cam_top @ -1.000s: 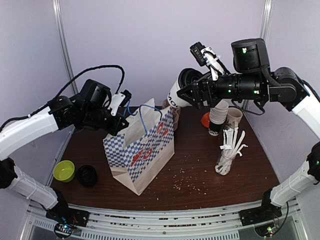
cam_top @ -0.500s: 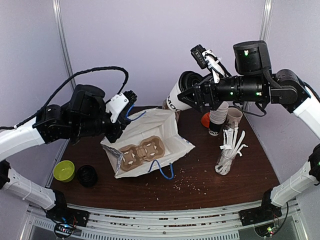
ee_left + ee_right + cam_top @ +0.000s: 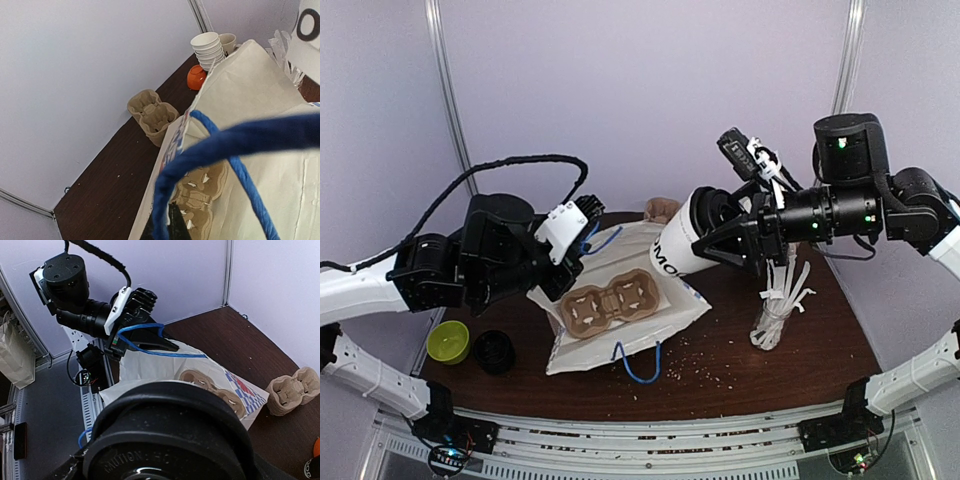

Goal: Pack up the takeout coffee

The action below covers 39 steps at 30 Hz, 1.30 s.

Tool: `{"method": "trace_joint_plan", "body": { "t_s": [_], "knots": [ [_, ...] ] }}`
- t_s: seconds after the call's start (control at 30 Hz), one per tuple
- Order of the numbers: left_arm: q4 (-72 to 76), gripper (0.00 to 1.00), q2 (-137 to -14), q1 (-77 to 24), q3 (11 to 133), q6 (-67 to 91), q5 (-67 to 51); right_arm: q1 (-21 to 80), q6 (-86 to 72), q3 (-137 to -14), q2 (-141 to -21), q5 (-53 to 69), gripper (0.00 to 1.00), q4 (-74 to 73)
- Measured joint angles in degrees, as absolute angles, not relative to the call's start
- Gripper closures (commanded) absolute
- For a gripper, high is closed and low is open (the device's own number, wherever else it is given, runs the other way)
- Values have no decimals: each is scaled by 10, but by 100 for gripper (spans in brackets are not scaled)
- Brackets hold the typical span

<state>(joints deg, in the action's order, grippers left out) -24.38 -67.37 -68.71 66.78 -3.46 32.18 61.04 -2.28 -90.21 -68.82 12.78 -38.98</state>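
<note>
Coffee cup (image 3: 676, 250) top partly behind right jaws

The bag (image 3: 665, 320) is checked blue and white with blue handles (image 3: 636, 366); brown tray (image 3: 610, 300), white cup (image 3: 678, 247) with black lid (image 3: 165, 440), lime-green bowl (image 3: 448, 341), dark brown table (image 3: 800, 350).

Top cam overhead, looking down, wrist cams close-up; all share bag (image 3: 672, 318)

Soft even light, faint shadows; the blue handle (image 3: 240, 142) and the cup (image 3: 165, 440) blur close to the wrist cameras.
</note>
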Motion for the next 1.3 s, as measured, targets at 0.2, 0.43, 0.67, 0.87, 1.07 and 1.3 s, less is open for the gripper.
{"method": "trace_joint_plan", "body": {
  "t_s": [0.2, 0.43, 0.67, 0.87, 1.07, 1.3],
  "knots": [
    [-240, 100, -698, -713, 674, -27, 335, 645, -12, -888, -698, 120, 24, -376],
    [-240, 100, -707, -716, 678, 0, 337, 672, -1, -838, -715, 83, 25, -326],
    [-240, 100, -707, -716, 681, 28, 330, 701, 3, -788, -742, 60, 25, -287],
    [-240, 100, -707, -719, 687, 42, 316, 708, 3, -735, -763, 34, 26, -236],
    [-240, 100, -709, -722, 688, 55, 297, 713, 11, -701, -795, -6, 26, -165],
    [-240, 100, -721, -722, 705, 69, 276, 714, 22, -698, -846, -29, 28, -97]
  ]
}}
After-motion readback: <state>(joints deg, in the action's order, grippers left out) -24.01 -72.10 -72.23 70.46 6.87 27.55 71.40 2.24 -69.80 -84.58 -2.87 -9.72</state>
